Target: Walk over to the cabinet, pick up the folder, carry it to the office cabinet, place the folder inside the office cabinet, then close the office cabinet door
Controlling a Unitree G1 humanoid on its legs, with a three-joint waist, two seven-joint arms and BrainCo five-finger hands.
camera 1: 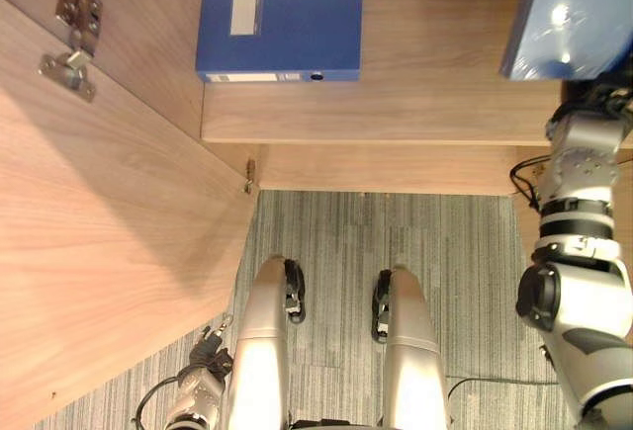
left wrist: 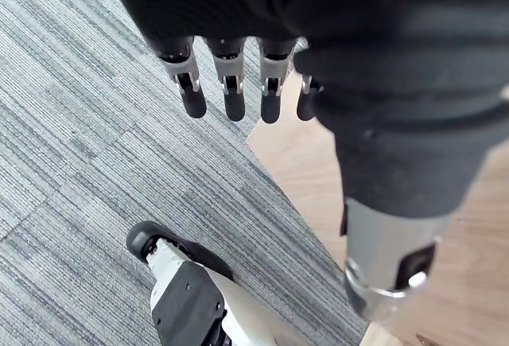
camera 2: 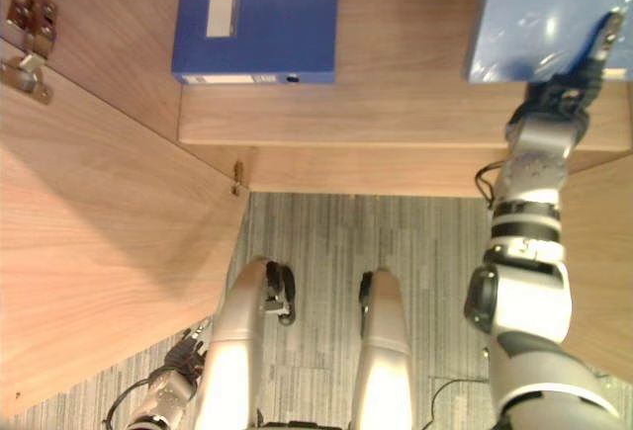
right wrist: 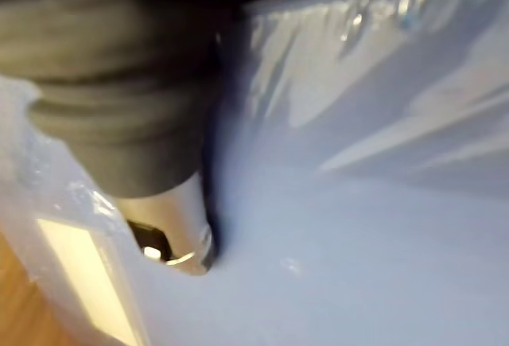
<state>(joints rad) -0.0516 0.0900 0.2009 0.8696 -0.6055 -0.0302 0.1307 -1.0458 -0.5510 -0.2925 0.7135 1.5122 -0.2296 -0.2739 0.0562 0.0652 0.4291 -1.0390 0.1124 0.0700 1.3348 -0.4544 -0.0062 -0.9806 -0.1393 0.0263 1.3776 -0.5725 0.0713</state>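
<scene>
A glossy blue folder (camera 1: 569,15) hangs slightly tilted over the right end of the wooden cabinet shelf (camera 1: 415,104). My right hand (camera 2: 579,74) reaches up to its near edge. The thumb (right wrist: 171,227) presses on the folder's shiny face (right wrist: 358,227) while the fingers are hidden beneath it, so the hand is shut on the folder. My left hand (camera 1: 208,356) hangs low at my side by the open door, and its fingers (left wrist: 231,91) are straight and hold nothing.
A darker blue box file (camera 1: 282,15) with a white label lies flat at the shelf's left end. The cabinet door (camera 1: 99,252) stands open on my left, metal hinges (camera 1: 74,44) near its top. Grey striped carpet (camera 1: 346,242) lies below the shelf.
</scene>
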